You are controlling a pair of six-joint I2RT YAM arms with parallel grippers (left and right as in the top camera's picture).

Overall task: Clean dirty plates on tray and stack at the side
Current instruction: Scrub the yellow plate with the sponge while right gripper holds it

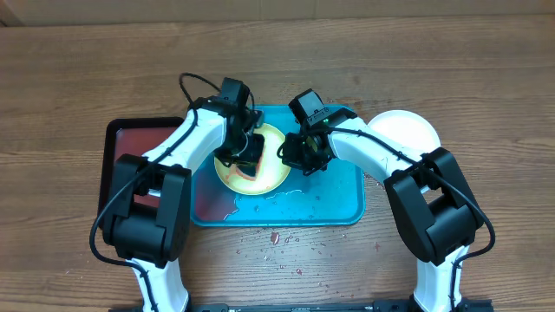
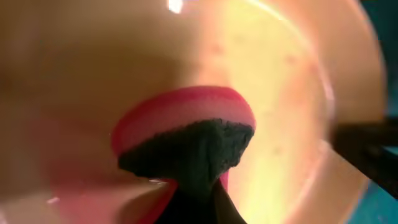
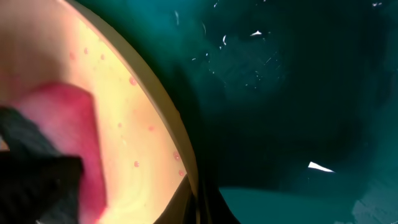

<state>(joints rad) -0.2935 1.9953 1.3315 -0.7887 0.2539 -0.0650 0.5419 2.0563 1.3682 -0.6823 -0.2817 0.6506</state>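
At the tips of the left gripper [image 1: 246, 154], the jaws were pressed together on a pink sponge [image 2: 186, 124] with a dark scouring layer. They pinched it by the dark side so the pink face met the yellow plate [image 1: 270, 178]; judged to be the scrubbing step. The plate sat directly under the sponge, on the left-centre of the tray [image 1: 340, 195], with a red smear around the pad and fine red specks on its wall. Right gripper [image 1: 293, 158] was closed on the plate's right rim, apparently to stop it sliding under the scrub. Wet patch on the tray floor just in front of the plate. Well apart to the right, off the tray on the table [image 1: 87, 69], a pale plate [image 1: 408, 130] rested alone, likely the start of the stack. Dark red tray [image 1: 121, 143] lay just beside the tray's left edge
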